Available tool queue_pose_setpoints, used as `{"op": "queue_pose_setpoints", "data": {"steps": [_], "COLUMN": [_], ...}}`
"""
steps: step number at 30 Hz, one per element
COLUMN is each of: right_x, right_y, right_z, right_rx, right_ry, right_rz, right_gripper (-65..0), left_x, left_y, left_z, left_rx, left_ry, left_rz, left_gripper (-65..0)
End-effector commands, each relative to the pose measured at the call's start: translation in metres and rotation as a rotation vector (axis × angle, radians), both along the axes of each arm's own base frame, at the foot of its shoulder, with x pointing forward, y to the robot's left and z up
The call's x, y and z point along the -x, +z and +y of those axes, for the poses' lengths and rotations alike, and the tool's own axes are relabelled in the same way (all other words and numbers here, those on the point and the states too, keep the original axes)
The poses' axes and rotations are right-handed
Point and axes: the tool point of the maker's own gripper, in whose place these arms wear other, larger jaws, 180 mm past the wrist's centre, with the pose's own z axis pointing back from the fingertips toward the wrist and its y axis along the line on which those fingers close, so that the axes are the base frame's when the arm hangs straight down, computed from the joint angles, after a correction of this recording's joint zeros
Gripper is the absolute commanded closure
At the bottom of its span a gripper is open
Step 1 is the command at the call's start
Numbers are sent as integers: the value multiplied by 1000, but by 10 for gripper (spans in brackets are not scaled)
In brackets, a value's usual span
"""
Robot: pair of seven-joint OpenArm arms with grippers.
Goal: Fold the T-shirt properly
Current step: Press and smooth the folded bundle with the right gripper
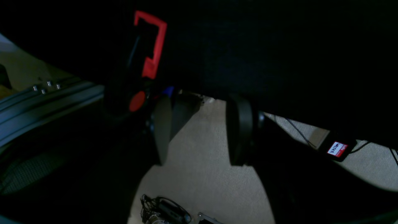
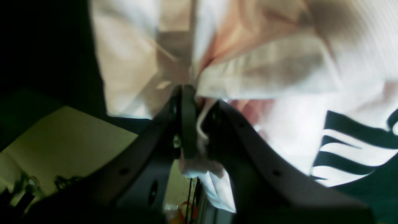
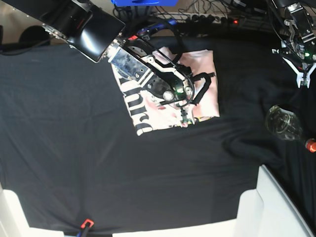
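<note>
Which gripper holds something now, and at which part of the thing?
The right gripper pinches the T-shirt at a folded fabric edge. The left gripper is open and empty.

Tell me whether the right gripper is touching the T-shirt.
Touching. The right wrist view shows the right gripper with jaws shut on a fold of the T-shirt.

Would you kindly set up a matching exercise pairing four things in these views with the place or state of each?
Things:
1. T-shirt
2. right gripper
3. left gripper
4. glass bottle

Places or states:
A. open, holding nothing, at the table's far corner
B. lying on its side on the black table cloth
C. partly folded, black lettering showing
D. shut on pink fabric

Pairs: 1-C, 2-D, 3-A, 4-B
</note>
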Motion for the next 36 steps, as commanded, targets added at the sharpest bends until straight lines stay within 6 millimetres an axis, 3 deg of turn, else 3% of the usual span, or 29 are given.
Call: {"op": "queue_pose_setpoints", "data": {"steps": [1, 10, 20, 26, 33, 36], "right_x": [-17, -42, -27, -30, -30, -30], "right_y": [15, 24, 21, 28, 43, 50], "right_z": [10, 9, 20, 27, 37, 41], "right_rx": [-26, -11, 5, -24, -71, -91], "right_ry": [-7, -10, 71, 71, 87, 92], "right_rz": [-51, -101, -121, -151, -177, -188], "right_gripper": [-4, -4, -16, -122, -148, -244], "left_x": [-6, -9, -12, -11, -11, -11], "left_y": [11, 10, 11, 8, 8, 8], "left_z": [10, 9, 8, 4, 4, 4], "left_rx": [-35, -30, -28, -18, -18, -18], "left_ry": [0, -1, 0, 3, 3, 3], "left_rz": [-18, -26, -32, -34, -34, -34], "left_gripper": [-277, -277, -277, -277, -277, -277]}}
